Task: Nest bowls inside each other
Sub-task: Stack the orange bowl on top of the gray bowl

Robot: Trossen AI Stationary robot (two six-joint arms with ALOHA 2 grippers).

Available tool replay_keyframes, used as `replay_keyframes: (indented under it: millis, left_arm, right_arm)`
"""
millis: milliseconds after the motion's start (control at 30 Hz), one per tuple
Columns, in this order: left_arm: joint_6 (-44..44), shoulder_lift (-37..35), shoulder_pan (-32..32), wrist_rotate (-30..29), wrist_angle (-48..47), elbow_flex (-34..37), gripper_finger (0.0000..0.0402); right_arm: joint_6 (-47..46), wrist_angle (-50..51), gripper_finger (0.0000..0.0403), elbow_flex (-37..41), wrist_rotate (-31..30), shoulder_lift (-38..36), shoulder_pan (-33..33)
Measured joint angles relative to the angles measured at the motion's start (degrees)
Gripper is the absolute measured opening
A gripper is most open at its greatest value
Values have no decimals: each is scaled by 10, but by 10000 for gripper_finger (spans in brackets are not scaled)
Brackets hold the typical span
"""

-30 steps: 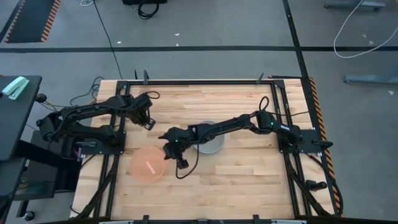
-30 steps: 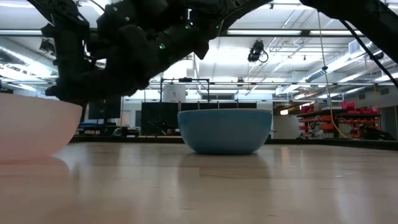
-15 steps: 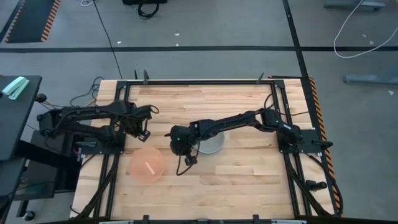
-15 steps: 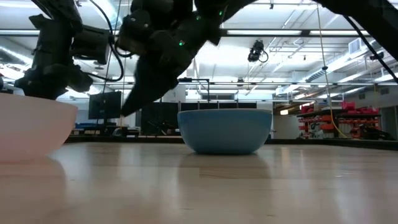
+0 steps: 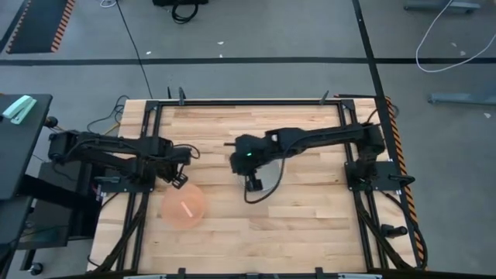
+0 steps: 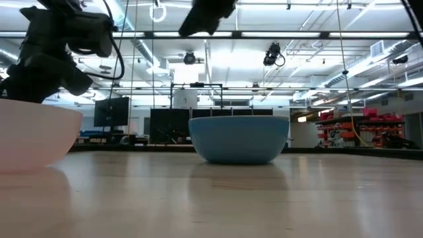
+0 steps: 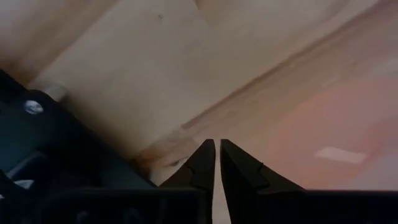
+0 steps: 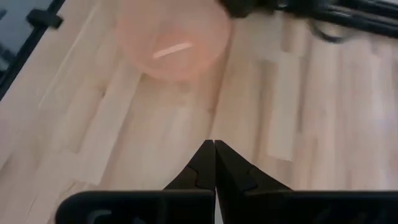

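Observation:
The translucent pink-orange bowl (image 5: pixel 184 207) stands upright on its base at the near left of the wooden table; the low view shows it at the left edge (image 6: pixel 33 135). A blue bowl (image 6: pixel 238 139) stands upright mid-table; in the high view my right arm covers it. My left gripper (image 5: pixel 179 181) points down just beyond the pink bowl's far rim (image 7: pixel 323 124), shut and with nothing between its fingers (image 7: pixel 217 149). My right gripper (image 5: pixel 253 184) hangs high over the table's middle, shut and without a load (image 8: pixel 214 149), and it looks down toward the pink bowl (image 8: pixel 171 37).
Black metal rails (image 5: pixel 139 209) frame the table on the left and right sides. Bare wood (image 5: pixel 310 225) lies along the near edge and at the far right. A cable (image 5: pixel 267 190) dangles from my right arm.
My right gripper has risen from about rim height beside the pink bowl and drawn back toward the table's right, ending high over the middle. My left gripper has gone toward the near edge, up to the pink bowl's far rim. Both bowls stay where they were.

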State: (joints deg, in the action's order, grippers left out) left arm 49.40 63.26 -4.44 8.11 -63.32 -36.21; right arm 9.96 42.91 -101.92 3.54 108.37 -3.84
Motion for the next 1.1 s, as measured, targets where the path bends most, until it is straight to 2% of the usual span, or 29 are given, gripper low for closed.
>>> replay_keyframes:
  millis: [267,500,700,833,967,1100]
  left_arm:
    - [93,0,87,8,13,0,16]
    - [153,1,141,10,38,0,23]
    - [178,1,189,12,136,0,21]
    - [222,13,221,14,137,0,15]
    - [236,44,243,22,162,0,16]
    - [232,87,247,60,235,0,21]
  right_arm:
    - [-48,-33,5,141,-32,-105,-1]
    - [-72,-78,4,234,-38,-169,-4]
    - [-75,-90,4,262,-42,-196,-5]
    - [-74,-91,3,262,-42,-197,-10]
    - [-74,-91,4,262,-42,-197,-20]
    - [-74,-90,3,262,-42,-197,-30]
